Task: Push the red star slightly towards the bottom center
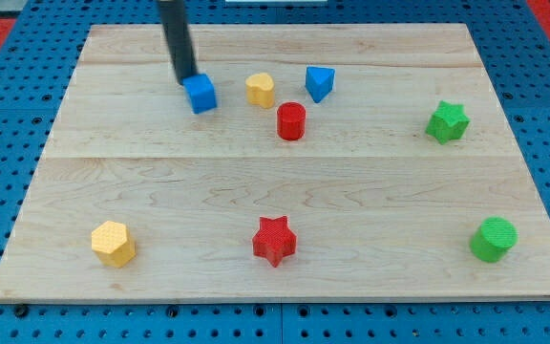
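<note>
Red star-shaped block (274,240) sits low-centre on wooden worktop (285,186), unpushed since my tip (188,78) touches blue cube (200,94) far above; no pincer fitted.

A plain dark grey rod, round and smooth with a faint sheen along its length, narrowing to my tip (188,76)

I see the red star (274,239) lying flat on the wooden board, one point aimed at the board's bottom edge. It sits close to the bottom edge, about midway between the bottom-left and bottom-right corners. Its top face is bright red, its sides darker. It stands alone, with nothing touching it.
</note>
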{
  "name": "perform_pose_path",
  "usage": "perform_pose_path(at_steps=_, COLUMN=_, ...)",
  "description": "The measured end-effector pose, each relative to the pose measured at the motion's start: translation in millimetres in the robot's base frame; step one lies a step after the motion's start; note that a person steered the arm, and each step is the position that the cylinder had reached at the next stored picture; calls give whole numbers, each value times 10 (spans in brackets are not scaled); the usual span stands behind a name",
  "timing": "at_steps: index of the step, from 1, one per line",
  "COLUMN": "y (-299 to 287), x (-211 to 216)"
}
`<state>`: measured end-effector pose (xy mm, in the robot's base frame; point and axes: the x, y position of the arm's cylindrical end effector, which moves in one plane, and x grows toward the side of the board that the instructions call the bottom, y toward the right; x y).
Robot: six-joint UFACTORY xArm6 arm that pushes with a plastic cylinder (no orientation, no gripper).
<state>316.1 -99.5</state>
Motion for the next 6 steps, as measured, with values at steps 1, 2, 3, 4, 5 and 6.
perform_pose_path(at_steps=1, y=127, x=-17)
perform_pose_path(at_steps=2, y=411, x=434)
perform_pose_path(at_steps=3, y=97, x=220)
perform_pose_path(at_steps=4, y=-560, x=589)
perform_pose_path(at_steps=5, y=-311, x=1425)
perform_pose_path(at_steps=6, y=653, x=2092)
